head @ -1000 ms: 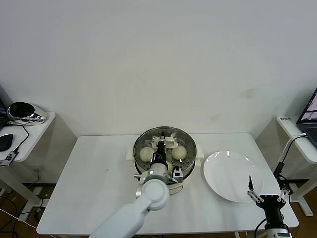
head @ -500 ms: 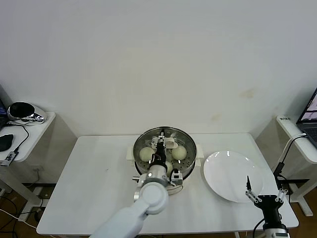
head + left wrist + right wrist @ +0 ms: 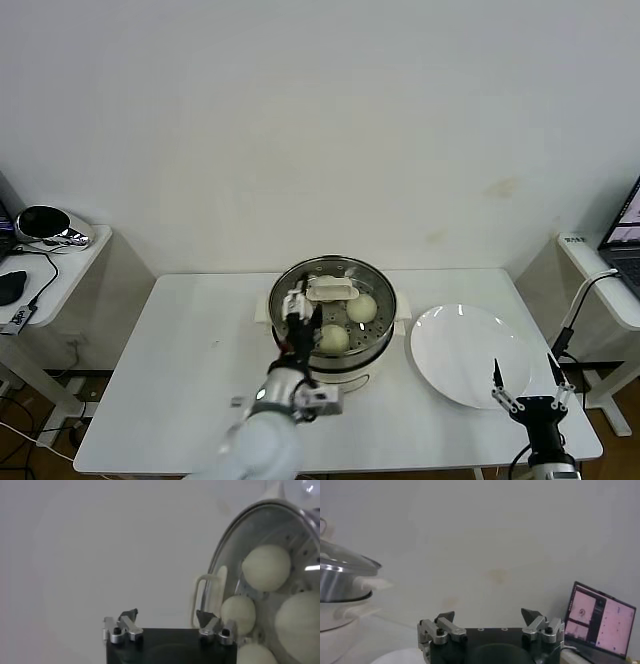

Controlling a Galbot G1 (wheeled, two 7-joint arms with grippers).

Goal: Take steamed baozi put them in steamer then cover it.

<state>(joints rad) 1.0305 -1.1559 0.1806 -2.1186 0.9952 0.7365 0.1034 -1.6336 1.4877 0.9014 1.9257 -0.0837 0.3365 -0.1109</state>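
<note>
Head view: the cover (image 3: 331, 291) sits on the steamer (image 3: 333, 325), baozi (image 3: 361, 307) visible through the glass. The left end effector (image 3: 297, 322) hangs at the steamer's near-left rim, fingers apart and empty. The right end effector (image 3: 524, 378) waits beyond the white plate (image 3: 462, 352), on the far side from the steamer, fingers spread.

Left wrist view: the left end effector (image 3: 169, 620) is spread just beside the steamer wall, gripping nothing; 4 baozi (image 3: 265, 567) lie under the glass.

Right wrist view: the right end effector (image 3: 489, 618) is parted and empty; the steamer (image 3: 342, 592) is well apart.

Risk: a careless left retreat could clip the rim and shift the cover off seat.
</note>
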